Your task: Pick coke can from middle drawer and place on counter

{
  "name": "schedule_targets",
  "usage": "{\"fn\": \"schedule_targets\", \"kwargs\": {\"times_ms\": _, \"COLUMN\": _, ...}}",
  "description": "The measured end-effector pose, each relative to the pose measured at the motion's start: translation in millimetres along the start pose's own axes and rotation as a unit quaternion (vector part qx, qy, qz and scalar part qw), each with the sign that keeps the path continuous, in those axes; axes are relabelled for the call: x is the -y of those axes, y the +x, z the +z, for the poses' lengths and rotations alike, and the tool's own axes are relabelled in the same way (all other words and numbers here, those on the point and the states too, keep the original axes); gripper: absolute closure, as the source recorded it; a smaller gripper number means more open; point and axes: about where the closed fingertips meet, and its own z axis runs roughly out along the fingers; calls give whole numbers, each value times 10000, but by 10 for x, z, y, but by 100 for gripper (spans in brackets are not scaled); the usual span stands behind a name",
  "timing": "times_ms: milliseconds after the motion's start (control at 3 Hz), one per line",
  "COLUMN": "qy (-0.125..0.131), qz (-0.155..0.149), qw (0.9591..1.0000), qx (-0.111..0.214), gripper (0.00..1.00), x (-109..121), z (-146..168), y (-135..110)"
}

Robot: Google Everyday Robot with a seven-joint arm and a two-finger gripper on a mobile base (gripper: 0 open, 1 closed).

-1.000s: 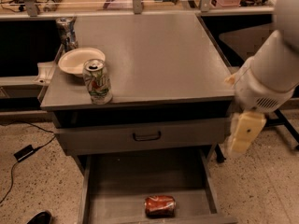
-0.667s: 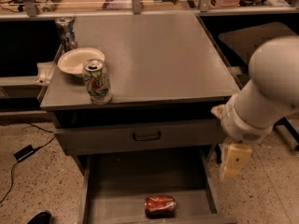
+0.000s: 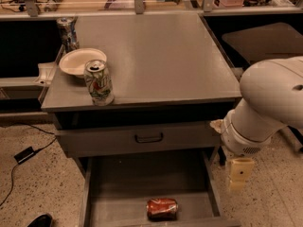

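Observation:
The coke can [image 3: 162, 208] lies on its side near the front of the open middle drawer [image 3: 123, 186], at the bottom of the camera view. The counter [image 3: 156, 51] spreads above it as the cabinet's grey top. My gripper [image 3: 239, 175] hangs from the big white arm [image 3: 270, 108] at the right, just outside the drawer's right wall. It is above and to the right of the coke can, apart from it, and holds nothing that I can see.
A white-and-green soda can [image 3: 98, 82] stands at the counter's front left, with a white plate [image 3: 80, 60] and a silvery-blue can [image 3: 67, 32] behind it. A closed drawer with a black loop handle [image 3: 149, 137] sits above the open one. A cable lies on the floor at left.
My arm has swung down and left, bringing the gripper lower beside the drawer's right wall. The coke can and the things on the counter have not moved.

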Motion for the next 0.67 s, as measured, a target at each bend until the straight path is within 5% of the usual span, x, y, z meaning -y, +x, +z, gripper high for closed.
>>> {"fn": "schedule_targets", "kwargs": {"times_ms": 667, "qy": -134, "qz": -273, "qw": 9978, "qx": 581, "gripper": 0, "x": -58, "z": 739, "y": -409}}
